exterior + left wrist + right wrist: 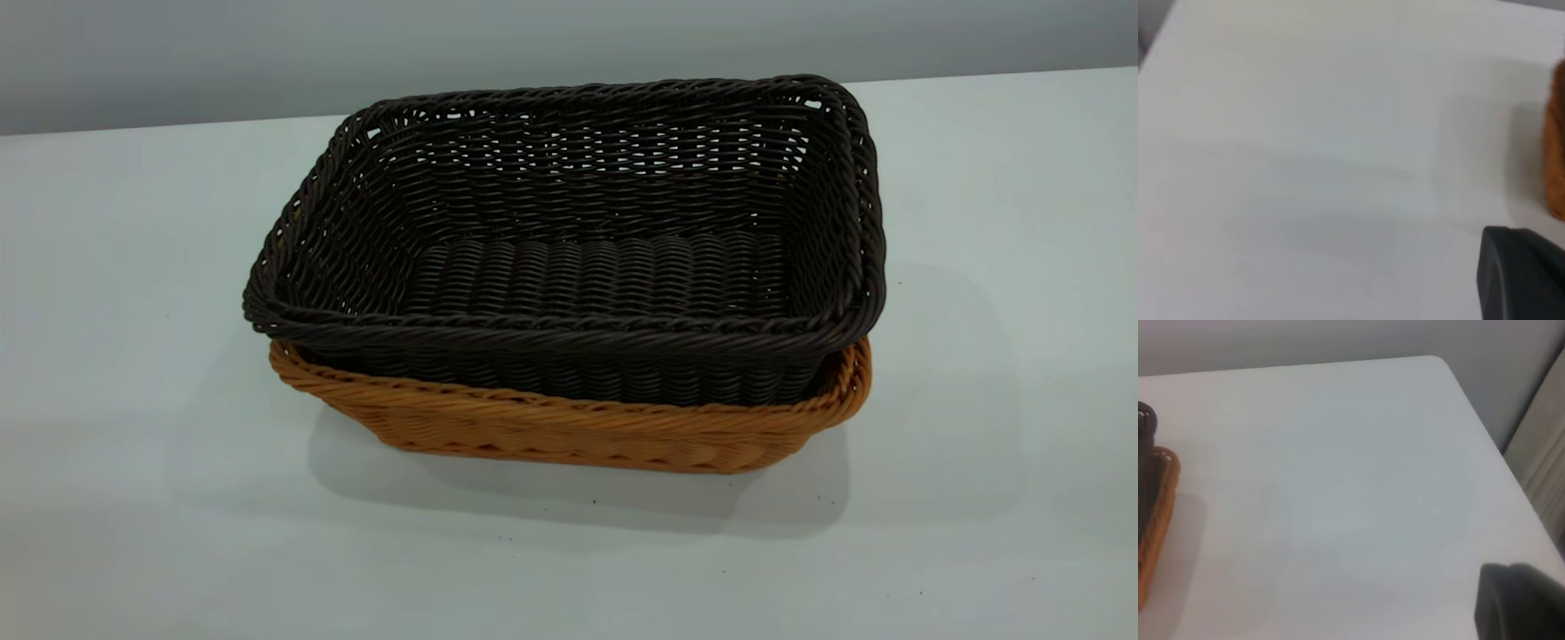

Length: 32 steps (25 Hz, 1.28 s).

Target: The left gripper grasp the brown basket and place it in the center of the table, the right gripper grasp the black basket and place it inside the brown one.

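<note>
The black basket [578, 231] sits nested inside the brown basket [569, 431] in the middle of the white table [133, 356], and its rim stands above the brown rim. Neither gripper shows in the exterior view. In the left wrist view a dark part of my left gripper [1521, 273] hangs over bare table, apart from the brown basket's edge [1556, 147]. In the right wrist view a dark part of my right gripper [1521, 603] is over bare table, well away from the brown basket [1155, 520] and the black basket's rim [1145, 427]. Neither gripper holds anything.
The table's far edge meets a grey wall [178, 53]. In the right wrist view the table's rounded corner [1438, 363] and side edge lie beyond my right gripper. A few tiny dark specks [594, 502] lie on the tabletop in front of the baskets.
</note>
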Each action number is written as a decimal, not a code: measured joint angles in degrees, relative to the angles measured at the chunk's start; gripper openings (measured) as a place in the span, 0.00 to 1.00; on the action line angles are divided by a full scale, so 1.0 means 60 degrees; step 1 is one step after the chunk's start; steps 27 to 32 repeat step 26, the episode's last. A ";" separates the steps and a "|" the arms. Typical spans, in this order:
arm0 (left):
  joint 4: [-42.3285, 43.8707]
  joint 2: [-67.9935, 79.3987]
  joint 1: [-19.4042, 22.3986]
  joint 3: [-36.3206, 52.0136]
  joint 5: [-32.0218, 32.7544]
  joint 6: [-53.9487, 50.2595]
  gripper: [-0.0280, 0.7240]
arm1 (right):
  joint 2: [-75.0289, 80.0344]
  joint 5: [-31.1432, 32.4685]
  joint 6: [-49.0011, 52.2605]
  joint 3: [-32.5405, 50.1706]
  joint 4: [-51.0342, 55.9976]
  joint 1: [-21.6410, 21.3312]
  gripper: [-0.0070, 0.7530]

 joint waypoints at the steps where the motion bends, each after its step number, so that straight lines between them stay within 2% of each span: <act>1: 0.0000 0.0000 0.0145 0.0000 0.0000 0.0000 0.04 | 0.0000 0.0000 0.0000 0.0000 -0.0001 0.0000 0.01; 32: 0.0000 0.0000 0.0190 0.0000 0.0000 0.0000 0.04 | 0.0000 0.0000 0.0000 0.0000 -0.0011 0.0000 0.01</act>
